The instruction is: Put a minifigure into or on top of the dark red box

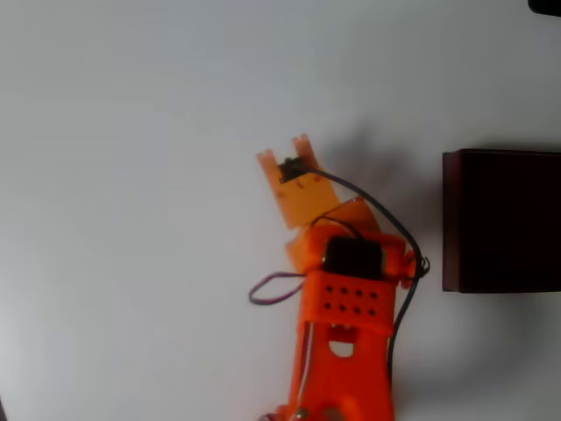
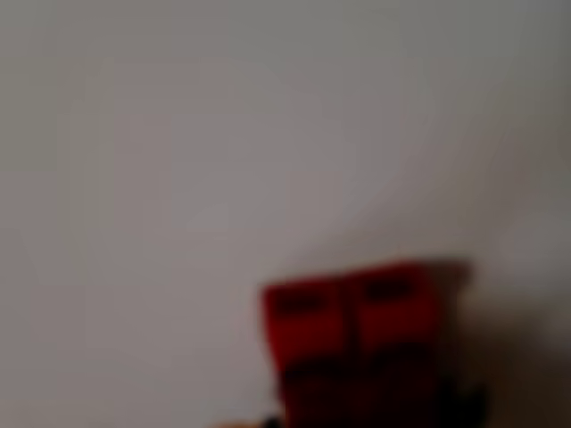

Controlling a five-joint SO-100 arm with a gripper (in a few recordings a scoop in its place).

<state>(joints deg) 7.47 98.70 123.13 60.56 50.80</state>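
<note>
In the overhead view my orange gripper (image 1: 284,151) points up the picture near the middle of the white table, well left of the dark red box (image 1: 504,219). A small dark part shows between its fingers. In the wrist view the minifigure (image 2: 357,334) is a blurred red shape with dark marks, very close at the bottom centre, legs pointing up the frame. The gripper is part open. The box has maroon walls and a near-black inside, and sits at the right edge.
The orange arm (image 1: 346,342) rises from the bottom edge with dark cables looping beside it. Plain white table (image 1: 131,219) spreads to the left and above. A dark object (image 1: 545,5) sits at the top right corner.
</note>
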